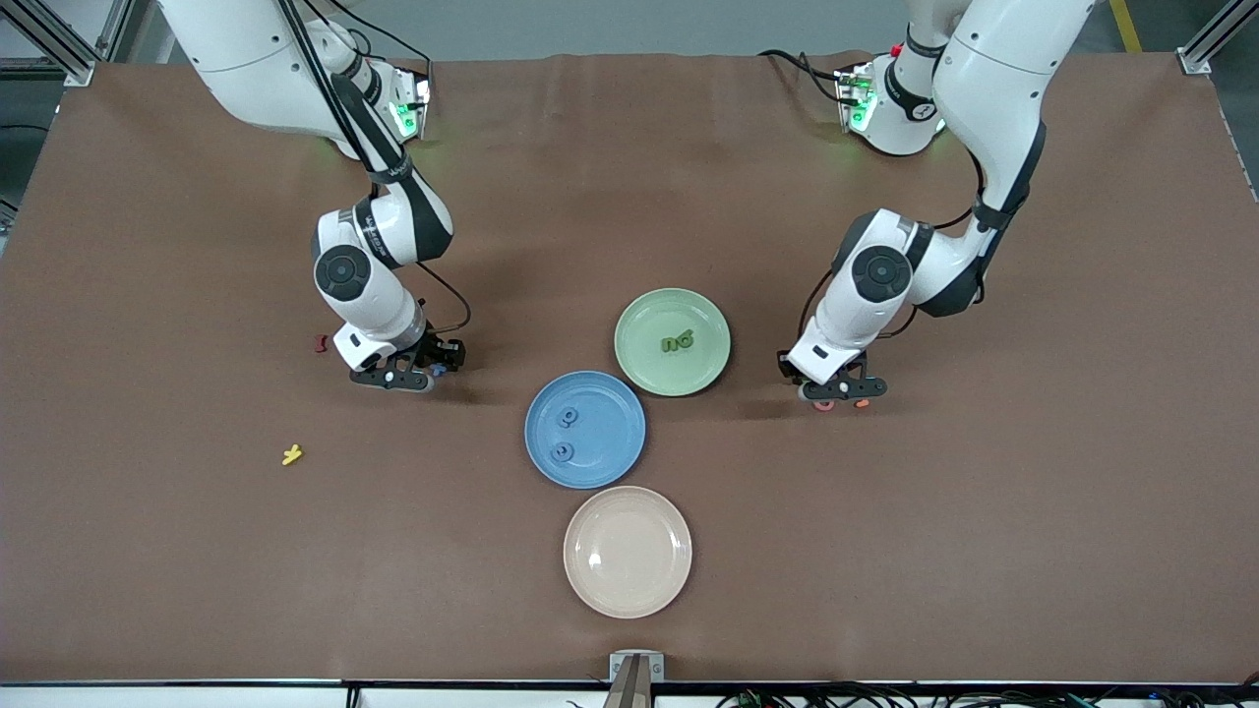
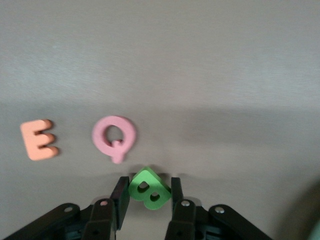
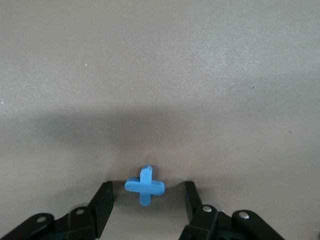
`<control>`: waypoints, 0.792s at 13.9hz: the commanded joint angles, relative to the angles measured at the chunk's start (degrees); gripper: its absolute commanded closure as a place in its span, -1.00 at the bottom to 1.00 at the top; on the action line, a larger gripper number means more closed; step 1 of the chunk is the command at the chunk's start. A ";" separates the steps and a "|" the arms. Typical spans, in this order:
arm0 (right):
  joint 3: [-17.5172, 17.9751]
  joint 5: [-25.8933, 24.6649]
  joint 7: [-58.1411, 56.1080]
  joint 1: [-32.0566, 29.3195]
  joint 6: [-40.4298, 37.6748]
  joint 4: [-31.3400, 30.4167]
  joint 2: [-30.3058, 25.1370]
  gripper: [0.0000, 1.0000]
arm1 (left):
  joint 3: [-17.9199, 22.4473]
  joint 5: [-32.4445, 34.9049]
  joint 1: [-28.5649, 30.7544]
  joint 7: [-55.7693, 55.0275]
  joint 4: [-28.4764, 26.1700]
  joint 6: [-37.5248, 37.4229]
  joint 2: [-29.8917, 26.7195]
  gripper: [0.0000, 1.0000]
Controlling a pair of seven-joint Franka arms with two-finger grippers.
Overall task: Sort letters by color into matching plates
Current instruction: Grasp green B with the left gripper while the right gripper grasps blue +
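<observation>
The blue plate (image 1: 585, 462) holds two blue letters (image 1: 568, 417). The pale green plate (image 1: 639, 339), just farther from the front camera, holds two green letters (image 1: 677, 342). My left gripper (image 1: 841, 393) is low at the table beside the green plate, toward the left arm's end. In the left wrist view the gripper (image 2: 149, 181) is shut on a green letter B (image 2: 149, 192). My right gripper (image 1: 398, 376) is low at the table toward the right arm's end. In the right wrist view it (image 3: 147, 186) is open around a blue cross-shaped letter (image 3: 145, 186), with a gap on each side.
A cream plate (image 1: 628, 590) lies nearest the front camera. A pink Q (image 2: 114, 136) and an orange E (image 2: 38, 140) lie on the table by my left gripper. A red letter (image 1: 320, 343) lies beside my right gripper. A yellow letter (image 1: 291, 454) lies nearer the front camera.
</observation>
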 commanded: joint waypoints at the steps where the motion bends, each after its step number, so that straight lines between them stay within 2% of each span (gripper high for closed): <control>1: 0.47 -0.47 -0.38 -0.40 0.15 0.14 0.11 -0.08 | -3.24 0.82 -0.93 -6.05 3.40 -7.04 -1.79 0.60; 2: 0.47 -0.47 -0.38 -0.40 0.15 0.32 0.11 0.08 | -4.48 0.82 -1.19 -8.42 5.25 -10.11 -1.79 0.60; 5: 0.47 -0.47 0.14 -0.40 -0.20 0.85 0.11 0.82 | -6.16 0.56 -4.34 -14.66 10.00 -14.80 -1.00 0.60; 6: 0.47 -0.38 0.32 -0.40 -0.46 1.20 0.11 0.95 | -6.16 0.29 -6.53 -17.12 11.67 -14.98 -0.04 0.60; 8: 0.56 -0.29 2.06 -0.23 -1.86 3.30 0.02 1.00 | -6.16 0.20 -9.35 -22.13 15.88 -16.11 2.07 0.60; 9: 0.73 -0.29 3.56 0.21 -5.61 6.18 0.02 1.00 | -6.16 0.20 -10.67 -24.59 17.90 -16.99 3.29 0.60; 11: 0.65 -0.20 8.46 2.40 -17.19 16.70 1.67 1.00 | -6.08 0.12 -13.22 -27.68 21.86 -19.01 6.10 0.60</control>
